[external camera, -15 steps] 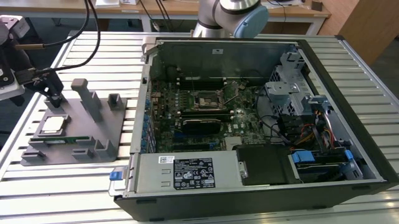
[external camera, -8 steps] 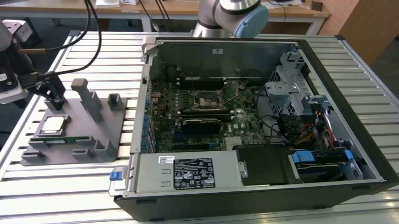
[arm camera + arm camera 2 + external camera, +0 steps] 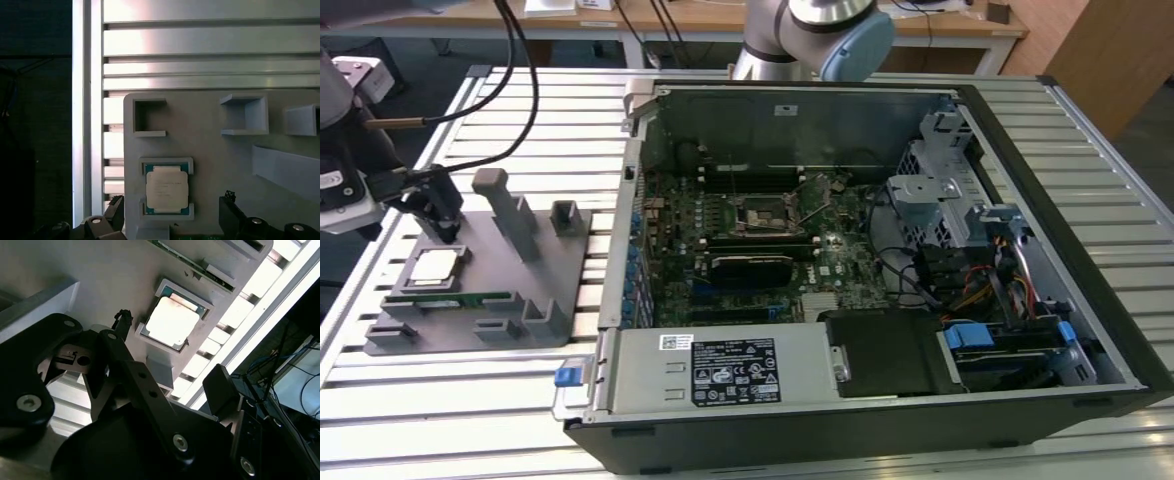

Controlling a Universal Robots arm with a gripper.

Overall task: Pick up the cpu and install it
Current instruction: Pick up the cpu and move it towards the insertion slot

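Hovering above the grey holder plate (image 3: 574,265) on the slatted bench (image 3: 440,400), the claw (image 3: 440,225) stands open, its fingers (image 3: 231,212) spread to either side of the cpu (image 3: 434,268) and clear of it. The cpu lies flat in a square recess of that plate, beside a green memory stick (image 3: 447,298). An opened computer case (image 3: 854,250) stands just beside the plate.

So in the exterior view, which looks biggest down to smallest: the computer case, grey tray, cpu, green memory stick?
1. computer case, by far the largest
2. grey tray
3. cpu and memory stick: too close to rank; the stick is longer, the cpu wider.
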